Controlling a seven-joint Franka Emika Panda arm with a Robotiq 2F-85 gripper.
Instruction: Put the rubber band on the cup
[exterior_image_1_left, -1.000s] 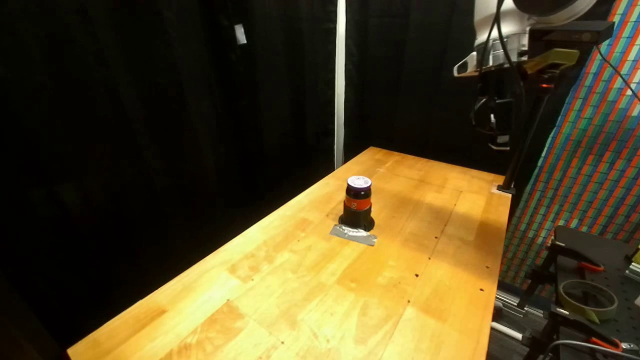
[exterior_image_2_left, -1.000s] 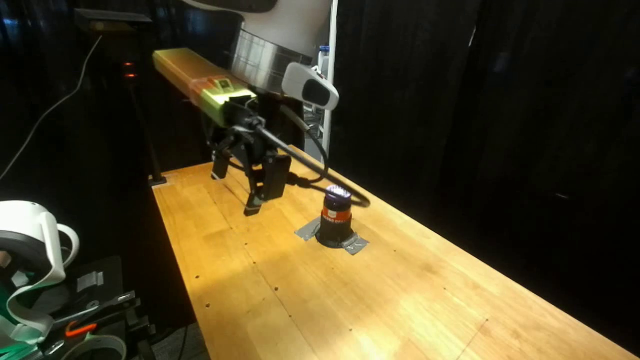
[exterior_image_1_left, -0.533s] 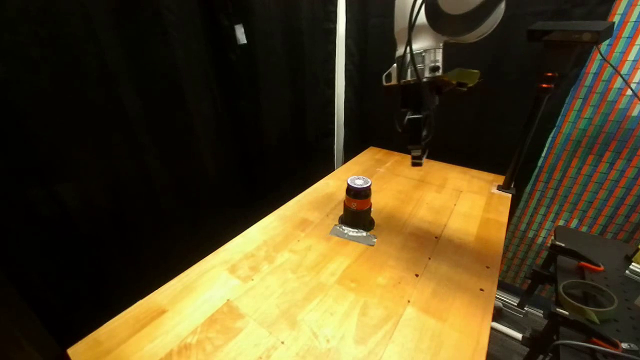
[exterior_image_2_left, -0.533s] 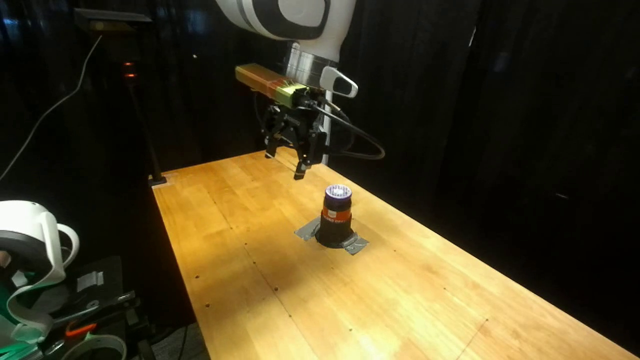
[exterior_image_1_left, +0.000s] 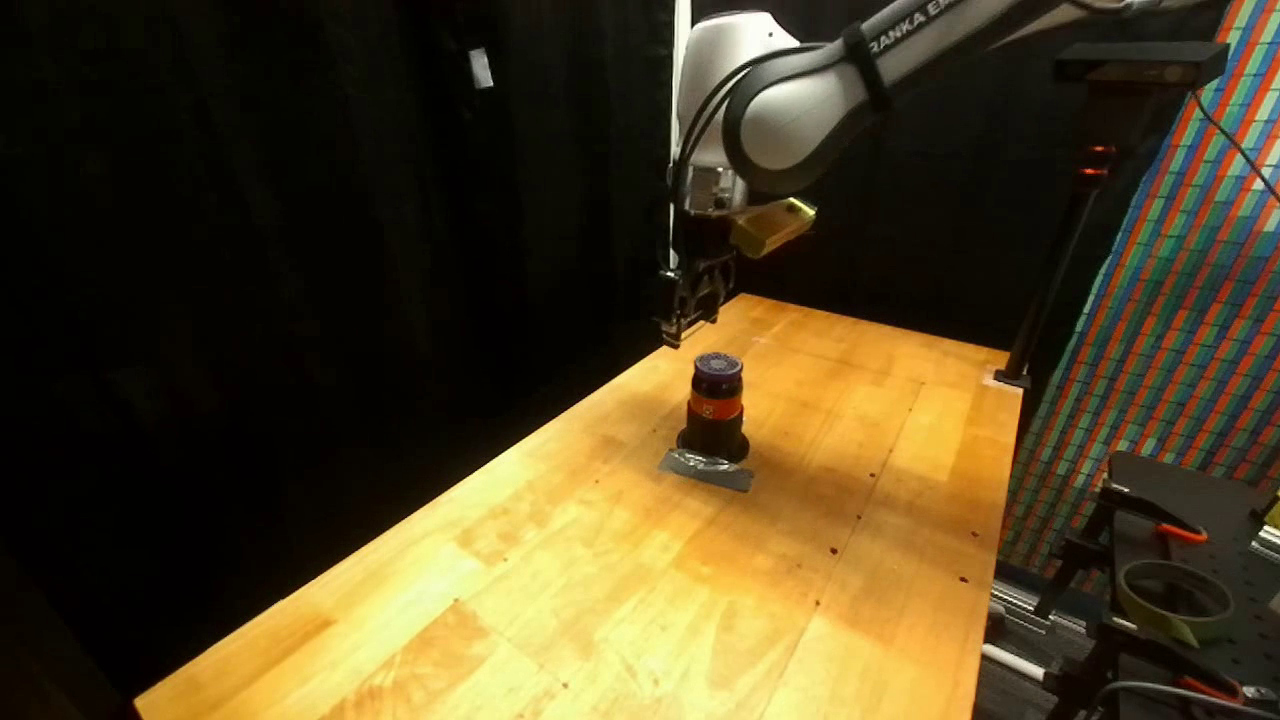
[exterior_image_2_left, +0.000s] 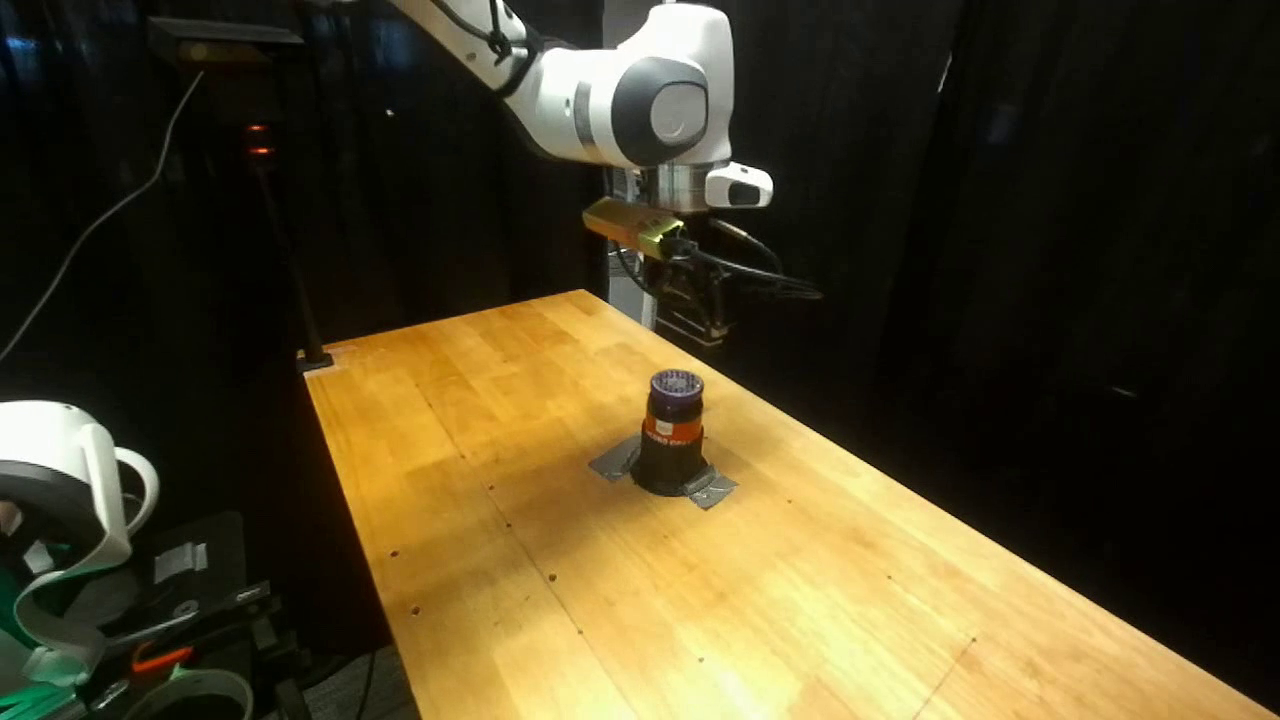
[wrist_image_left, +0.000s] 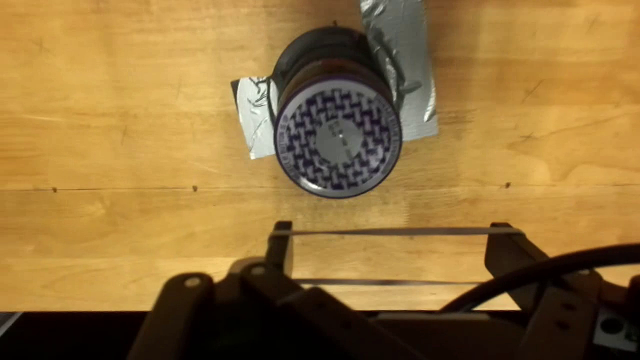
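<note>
Gripper (wrist_image_left: 392, 240) swings nearer the cup (exterior_image_1_left: 717, 407), rubber band (wrist_image_left: 400, 231) stretched across its fingers (wrist_image_left: 280, 245)

Half a second on, the arm (exterior_image_1_left: 800, 122) reaches farther toward nine o'clock in an exterior view, its side showing cut-off lettering (exterior_image_1_left: 908, 25), "RANKA E". The cup stays where it was, upright on the wooden table (exterior_image_1_left: 600, 570), near the fingertips (exterior_image_1_left: 672, 333): at about five o'clock from them in an exterior view, at eleven in the wrist view. Jaws spread wide, the gripper holds the rubber band looped round both fingers; its two strands run between nine and three o'clock in the wrist view, with bare wood showing between them and the cup.

The cup's lid (wrist_image_left: 339, 142) wears a purple-and-white woven pattern around a pale centre, and the print at its middle and rim is too small to read. Round the cup's waist goes an orange-red label (exterior_image_2_left: 672, 430) whose line of letters, in an exterior view, is too blurred to spell out.

Grey tape (wrist_image_left: 407, 65) touches the cup's base (exterior_image_2_left: 668, 468) on two sides, between one and two o'clock and between nine and ten from the lid in the wrist view.
</note>
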